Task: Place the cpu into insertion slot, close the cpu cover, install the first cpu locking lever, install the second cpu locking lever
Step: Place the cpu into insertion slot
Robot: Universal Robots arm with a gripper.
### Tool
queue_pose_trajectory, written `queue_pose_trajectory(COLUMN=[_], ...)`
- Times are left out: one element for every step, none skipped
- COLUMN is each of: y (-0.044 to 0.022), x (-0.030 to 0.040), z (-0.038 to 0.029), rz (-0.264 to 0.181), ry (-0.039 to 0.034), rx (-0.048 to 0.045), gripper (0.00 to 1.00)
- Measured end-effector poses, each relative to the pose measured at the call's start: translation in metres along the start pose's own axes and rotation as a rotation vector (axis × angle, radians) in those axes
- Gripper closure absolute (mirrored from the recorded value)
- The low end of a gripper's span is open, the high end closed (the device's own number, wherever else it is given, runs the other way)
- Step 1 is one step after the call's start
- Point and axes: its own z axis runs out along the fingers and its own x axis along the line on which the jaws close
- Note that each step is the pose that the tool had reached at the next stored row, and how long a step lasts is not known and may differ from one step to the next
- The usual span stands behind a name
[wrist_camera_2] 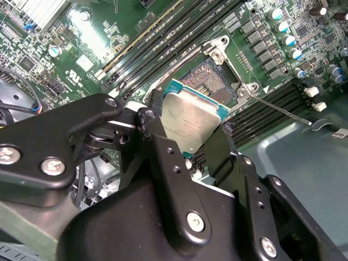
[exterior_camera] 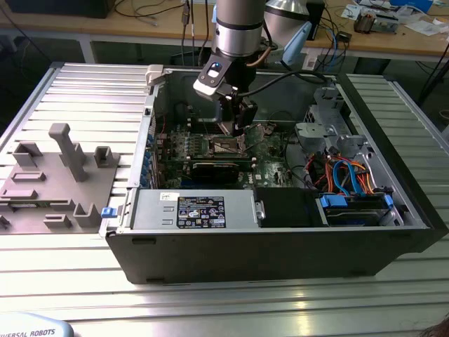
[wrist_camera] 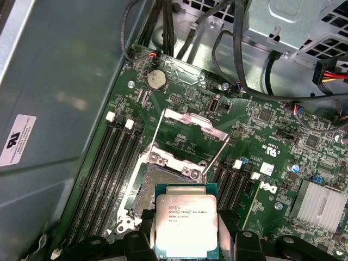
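Note:
My gripper (exterior_camera: 236, 121) reaches down into an open computer case over the green motherboard (exterior_camera: 210, 149). It is shut on the cpu (wrist_camera: 186, 217), a flat silver-topped square chip clamped edge to edge between the black fingers (wrist_camera_2: 163, 147). The chip hangs just above the board. It overlaps one edge of the insertion slot (wrist_camera: 155, 182), a dark square socket in a silvery frame (wrist_camera_2: 209, 81). The cpu cover (wrist_camera: 187, 122) is swung up and open behind the socket. Two thin wire levers (wrist_camera: 217, 155) stand released beside it, and one lever (wrist_camera_2: 283, 111) shows in the second wrist view.
Long black memory slots (wrist_camera: 109, 163) flank the socket on both sides. Cables (wrist_camera: 239, 65) hang over the board's far edge and a finned heatsink (wrist_camera: 321, 204) sits nearby. The case holds a power supply (exterior_camera: 200, 210) and a drive bay (exterior_camera: 354, 203). A grey fixture tray (exterior_camera: 49, 175) lies outside at the exterior view's left.

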Motion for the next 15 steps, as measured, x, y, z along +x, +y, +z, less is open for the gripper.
queue_pose_trajectory(y=[0.0,0.0,0.0,0.0,0.0,0.0,0.0,0.0,0.0,0.0,0.0,0.0,0.0,0.0,0.0], x=[0.0,0.0,0.0,0.0,0.0,0.0,0.0,0.0,0.0,0.0,0.0,0.0,0.0,0.0,0.0], z=[0.0,0.0001,0.0001,0.0001,0.0001,0.0002,0.0002,0.0002,0.0002,0.0003,0.0003,0.0003,0.0004,0.0004,0.0004], rz=[0.001,0.002,0.002,0.003,0.003,0.004,0.005,0.005,0.006,0.006,0.007,0.007,0.008,0.008,0.009], ry=[-0.0001,0.0,-0.0001,-0.0001,-0.0001,-0.0002,-0.0001,-0.0002,-0.0002,-0.0002,-0.0002,-0.0002,-0.0002,-0.0002,-0.0002], rx=[0.0,0.0,0.0001,0.0001,0.0001,0.0001,0.0002,0.0002,0.0002,0.0002,0.0002,0.0002,0.0002,0.0002,0.0003], gripper=[0.46,0.46,0.46,0.46,0.46,0.46,0.46,0.46,0.46,0.46,0.46,0.46,0.46,0.46,0.46])
